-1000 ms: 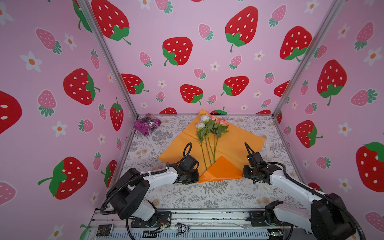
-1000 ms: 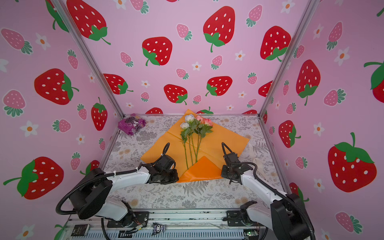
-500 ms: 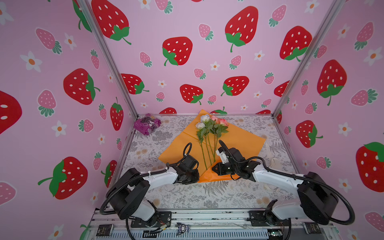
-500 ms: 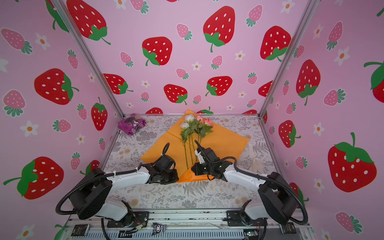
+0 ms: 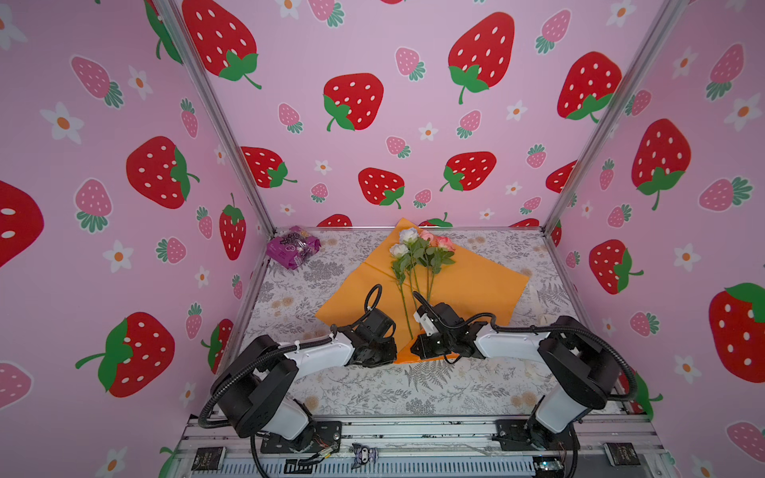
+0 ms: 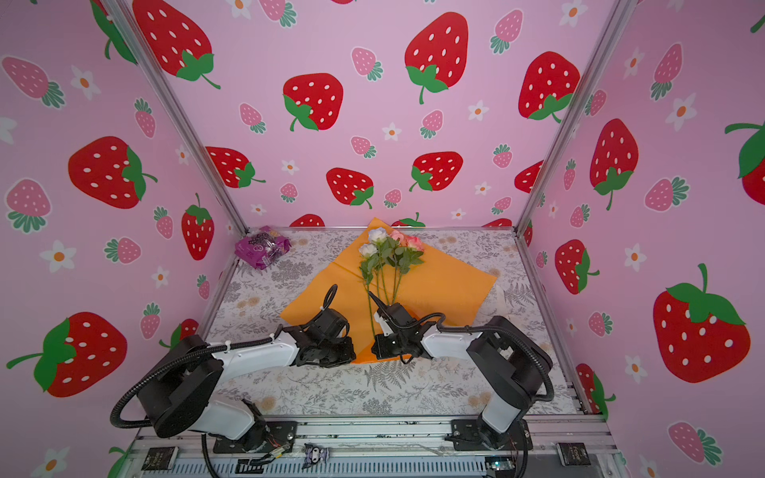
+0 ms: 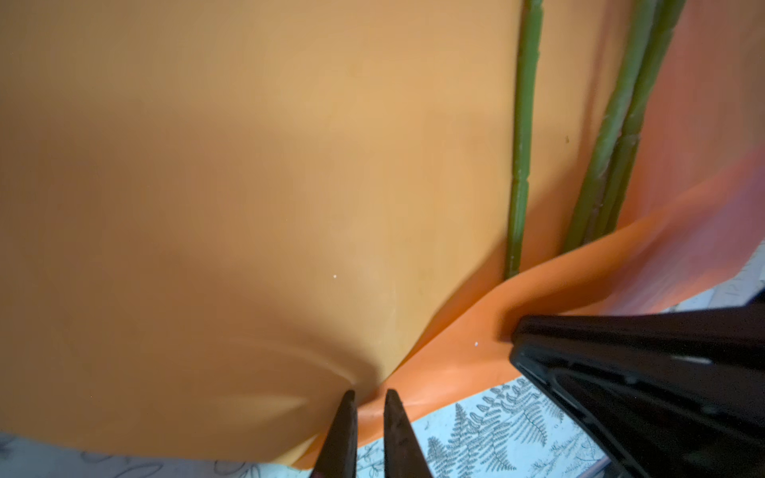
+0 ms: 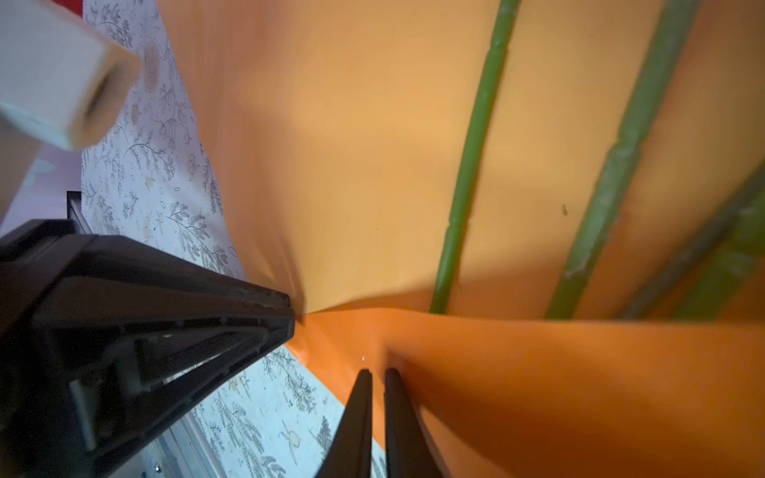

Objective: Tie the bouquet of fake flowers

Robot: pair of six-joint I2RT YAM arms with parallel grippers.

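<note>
Pincers both nipped on paper: my left pincer [image 7: 369, 398] and my right pincer [image 8: 377, 372], tips nearly together, each pinch the near corner of the orange wrapping paper [image 5: 467, 285], side by side. Underneath, the floral tablecloth [image 5: 372, 389] carries the sheet mid-table. On the sheet lies the bouquet of fake flowers [image 5: 418, 256]; its green stems [image 7: 522, 136] run under the folded flap.
</note>
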